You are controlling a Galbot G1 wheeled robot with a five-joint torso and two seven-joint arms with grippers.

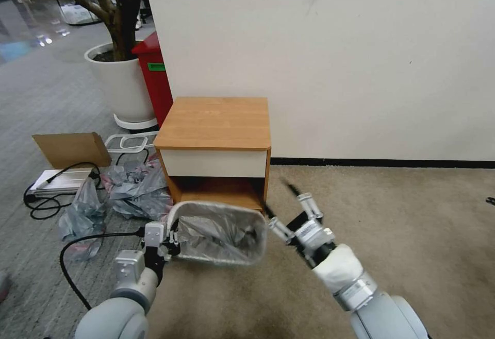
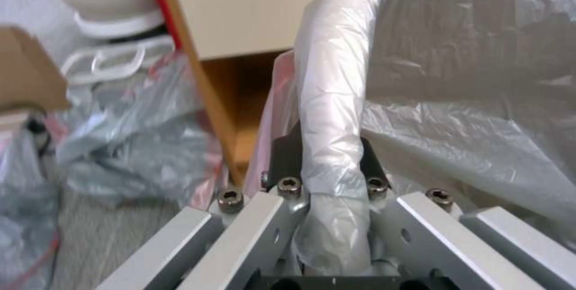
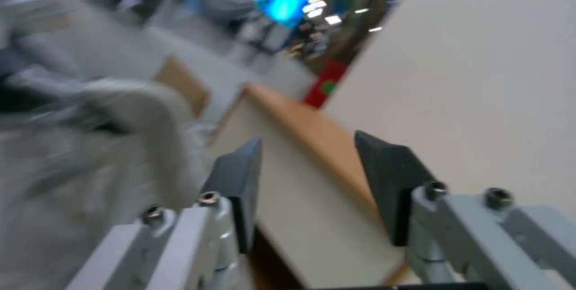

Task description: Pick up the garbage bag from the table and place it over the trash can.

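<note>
Grey garbage bag (image 1: 219, 233) lining trash can (image 1: 256, 250), left gripper (image 2: 327, 164) clamping rim, right gripper (image 3: 312, 182) released

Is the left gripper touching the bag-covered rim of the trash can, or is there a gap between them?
Touching. In the left wrist view the left gripper has its two dark pads pressed on either side of the trash can rim, with the garbage bag film wrapped between.

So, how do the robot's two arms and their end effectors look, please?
Both arms are light grey with rounded joints. The left end effector has silver metal links with hex bolts and dark pads; a black cable loops from its wrist. The right end effector has the same silver links and dark wedge pads, with a white cloth wrap behind its wrist.
</note>
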